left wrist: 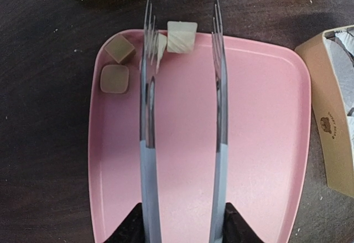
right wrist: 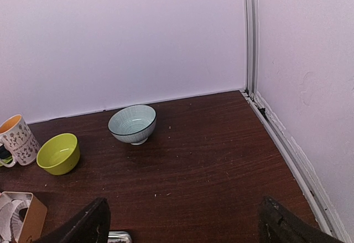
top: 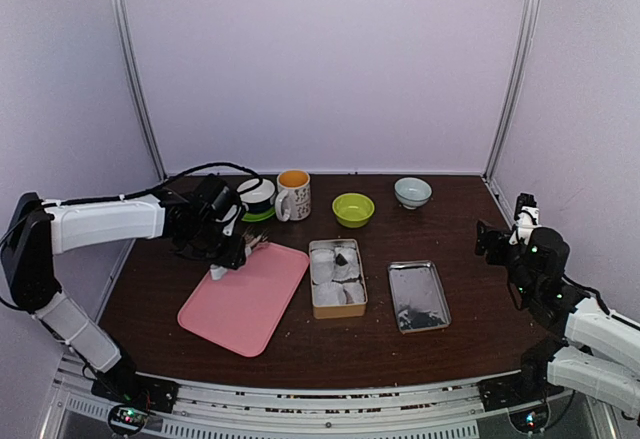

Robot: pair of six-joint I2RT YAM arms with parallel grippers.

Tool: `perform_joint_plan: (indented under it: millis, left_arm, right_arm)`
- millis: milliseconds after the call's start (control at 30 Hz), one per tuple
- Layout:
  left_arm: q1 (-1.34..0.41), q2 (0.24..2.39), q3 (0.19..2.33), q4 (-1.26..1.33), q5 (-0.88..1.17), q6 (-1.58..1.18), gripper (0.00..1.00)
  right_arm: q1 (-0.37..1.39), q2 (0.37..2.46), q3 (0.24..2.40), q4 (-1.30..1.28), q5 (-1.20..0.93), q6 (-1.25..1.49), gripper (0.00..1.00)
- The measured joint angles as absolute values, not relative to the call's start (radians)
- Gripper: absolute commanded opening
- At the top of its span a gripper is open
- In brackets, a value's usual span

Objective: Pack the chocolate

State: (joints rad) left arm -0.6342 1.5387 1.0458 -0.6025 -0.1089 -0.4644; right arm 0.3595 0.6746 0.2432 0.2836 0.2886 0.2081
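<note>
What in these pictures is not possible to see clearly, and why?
Left wrist view: one whitish chocolate sits half behind a blade of the tongs; contact unclear.
Left wrist view: the tin is cut off by the right edge.
Top view: the left gripper largely hides the chocolates on the pink tray; dark bits on the lid are too small.

Top view: fixed, high behind both arm bases, tilted forward and down; takes in the whole tabletop [top: 480, 259] up to the back wall, from a distance. Left wrist view: close, nearly straight down along the tongs [left wrist: 220, 143] onto the pink tray [left wrist: 265, 143], tin [left wrist: 326, 132] wall at right edge. Right wrist view: low, facing the far right corner across the tabletop, right hand [right wrist: 183, 204] at the bottom edge; pale bowl [right wrist: 132, 123], green bowl [right wrist: 58, 153], mug [right wrist: 16, 138] further off. Top shares the pink tray and tin with left wrist; both bowls, mug and tin corner with right wrist.
</note>
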Motion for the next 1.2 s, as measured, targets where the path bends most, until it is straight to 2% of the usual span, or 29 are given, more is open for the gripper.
perform_joint_plan:
  millis: [367,467,767,1200]
  left_arm:
    - [-0.629,1.573,1.064,-0.604,-0.104,-0.445,0.38]
    - [-0.629,1.578,1.066,-0.603,-0.091,-0.441,0.31]
    - [-0.629,1.567,1.065,-0.608,-0.063,-0.435,0.30]
    - [-0.666,1.222,0.945,-0.574,0.089,-0.425,0.28]
  right_arm:
    - [0.360,0.676,0.243,0.284,0.289,0.208,0.92]
    - [0.360,0.681,0.243,0.283,0.289,0.208,0.92]
    - [0.360,0.681,0.243,0.283,0.288,0.208,0.93]
    - [0.360,0.682,0.243,0.283,0.289,0.208,0.93]
